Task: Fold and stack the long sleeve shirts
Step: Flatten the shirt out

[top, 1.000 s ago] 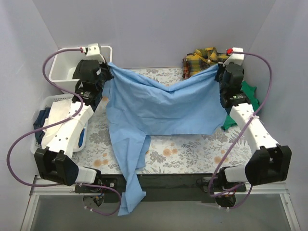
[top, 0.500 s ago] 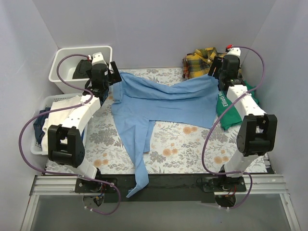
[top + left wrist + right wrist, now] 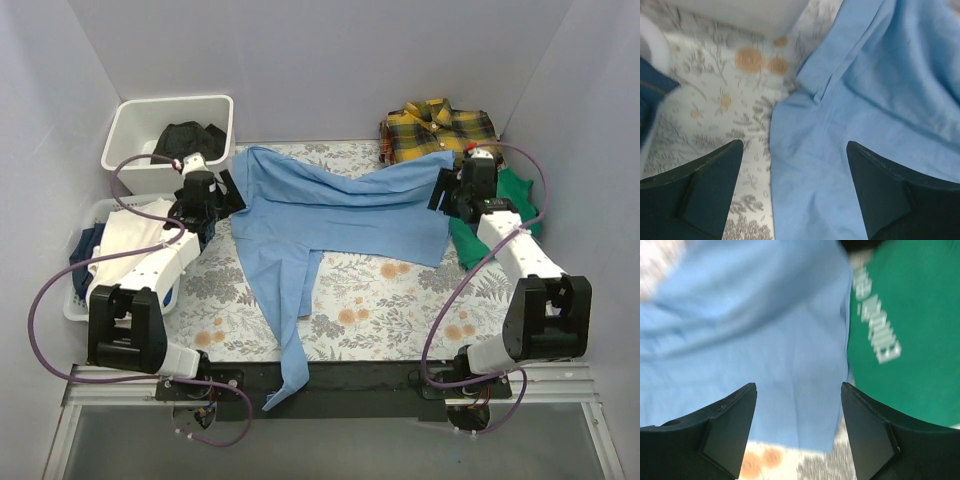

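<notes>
The light blue long sleeve shirt (image 3: 340, 215) lies spread on the floral table, and one sleeve (image 3: 290, 370) trails over the front edge. The yellow-and-black plaid long sleeve shirt (image 3: 435, 128) lies at the back right. My left gripper (image 3: 228, 192) is open at the blue shirt's left edge, holding nothing. In the left wrist view it (image 3: 794, 145) straddles the hem of the shirt (image 3: 880, 100) from above. My right gripper (image 3: 440, 190) is open over the shirt's right edge. In the right wrist view it (image 3: 798, 387) hovers above the blue cloth (image 3: 765, 340).
A green T-shirt (image 3: 510, 215) with white lettering (image 3: 875, 330) lies under the blue shirt's right edge. A white bin (image 3: 125, 125) at the back left holds a black garment (image 3: 185, 135). A white basket (image 3: 85, 215) of cloths sits at the left. Walls close in on three sides.
Both grippers have opened and let go of the blue shirt, which dropped from hanging between them onto the table. Both arms then drew back and lower.
</notes>
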Motion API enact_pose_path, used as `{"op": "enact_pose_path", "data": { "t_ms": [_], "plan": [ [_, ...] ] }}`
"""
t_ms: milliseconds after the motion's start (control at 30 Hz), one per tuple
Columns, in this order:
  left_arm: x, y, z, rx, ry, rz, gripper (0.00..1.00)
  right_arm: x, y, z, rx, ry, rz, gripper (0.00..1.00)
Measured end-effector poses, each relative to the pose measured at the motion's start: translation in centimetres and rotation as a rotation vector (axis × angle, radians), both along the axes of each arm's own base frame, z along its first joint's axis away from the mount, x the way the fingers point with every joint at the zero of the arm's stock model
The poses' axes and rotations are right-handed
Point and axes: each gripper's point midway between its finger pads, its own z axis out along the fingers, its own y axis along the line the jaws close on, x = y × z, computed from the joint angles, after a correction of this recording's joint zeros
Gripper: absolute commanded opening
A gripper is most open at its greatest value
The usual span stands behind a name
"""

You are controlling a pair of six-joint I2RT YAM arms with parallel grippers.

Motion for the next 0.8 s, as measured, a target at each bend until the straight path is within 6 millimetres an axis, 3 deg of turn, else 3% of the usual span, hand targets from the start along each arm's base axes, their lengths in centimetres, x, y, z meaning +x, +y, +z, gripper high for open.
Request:
{"op": "enact_pose_path", "data": {
  "t_ms": [133, 267, 433, 633, 800],
  "plan": [
    [-2.1, -0.7, -4.8, -0.043, 0.139, -0.015, 0.82, -5.1, 0.6, -5.9, 0.032, 0.19, 0.02, 0.75],
    [-2.5, -1.2, -7.1, -0.072, 0.209, -0.019, 0.81, -8.1, 1.2, -8.8, 0.047, 0.307, 0.037, 0.75],
    [-2.2, -1.8, -10.1, -0.098, 0.288, -0.018, 0.75, -8.6, 1.5, -9.5, 0.063, 0.336, 0.034, 0.75],
    [-0.8, -2.2, -13.6, -0.111, 0.372, -0.002, 0.7, -8.6, 1.5, -12.0, 0.066, 0.431, 0.009, 0.75],
    [0.5, -2.3, -13.9, -0.111, 0.373, 0.01, 0.65, -8.3, 1.0, -12.0, 0.04, 0.456, -0.022, 0.75]
  ]
}}
